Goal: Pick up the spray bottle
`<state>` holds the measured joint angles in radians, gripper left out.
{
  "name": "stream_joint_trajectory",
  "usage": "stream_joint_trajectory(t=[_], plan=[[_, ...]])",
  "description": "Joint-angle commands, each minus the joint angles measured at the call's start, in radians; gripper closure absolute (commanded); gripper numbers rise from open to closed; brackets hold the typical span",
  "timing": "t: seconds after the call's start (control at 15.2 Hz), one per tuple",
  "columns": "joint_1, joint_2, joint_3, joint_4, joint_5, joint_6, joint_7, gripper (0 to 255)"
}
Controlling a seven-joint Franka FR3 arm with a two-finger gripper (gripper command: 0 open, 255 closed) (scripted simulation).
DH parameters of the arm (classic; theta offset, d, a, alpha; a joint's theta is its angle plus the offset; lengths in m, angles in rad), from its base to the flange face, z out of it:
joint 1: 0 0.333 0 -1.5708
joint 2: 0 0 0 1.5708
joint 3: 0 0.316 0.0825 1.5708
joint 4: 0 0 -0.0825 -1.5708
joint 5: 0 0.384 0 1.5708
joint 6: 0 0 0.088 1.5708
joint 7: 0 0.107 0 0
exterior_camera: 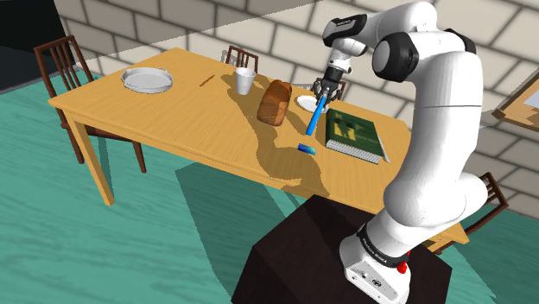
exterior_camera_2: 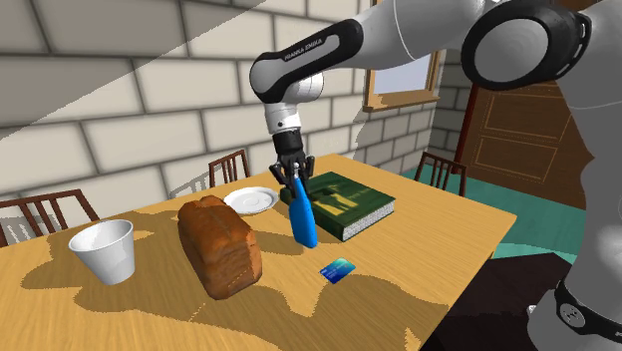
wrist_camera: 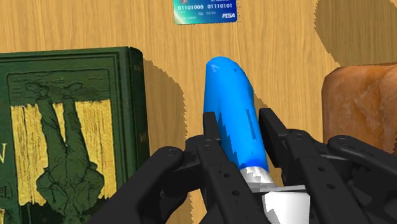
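"Spray bottle status?"

"My gripper is closed tight on it, at the white neck end."

"Which way does it point?"

"Its long axis hangs almost straight down from my hand, slightly tilted. The blue base points at the table, between the green book and the bread loaf. I can't tell whether the base touches the wood."

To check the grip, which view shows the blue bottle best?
The wrist view: the blue bottle is near, clasped by the tool. The second exterior view shows it whole; the shoulder view shows it small.
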<state>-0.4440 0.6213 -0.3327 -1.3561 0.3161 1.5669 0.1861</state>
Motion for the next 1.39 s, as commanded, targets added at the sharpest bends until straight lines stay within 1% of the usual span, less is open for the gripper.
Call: stream_joint_trajectory(t=[0.0, 0.07, 0.13, 0.2, 0.26, 1.32], plan=[[0.009, 0.039, 0.004, -0.064, -0.001, 0.019, -0.006, 255], [0.013, 0.043, 0.007, -0.047, 0.0, 0.007, 0.005, 255], [0.016, 0.019, 0.003, -0.071, -0.006, 0.006, 0.003, 255], [0.02, 0.003, 0.0, -0.11, -0.009, 0.028, -0.004, 255], [-0.004, 0.089, 0.013, 0.0, 0.007, 0.004, -0.003, 255], [-0.017, 0.026, 0.012, 0.106, -0.014, -0.157, 0.03, 255]])
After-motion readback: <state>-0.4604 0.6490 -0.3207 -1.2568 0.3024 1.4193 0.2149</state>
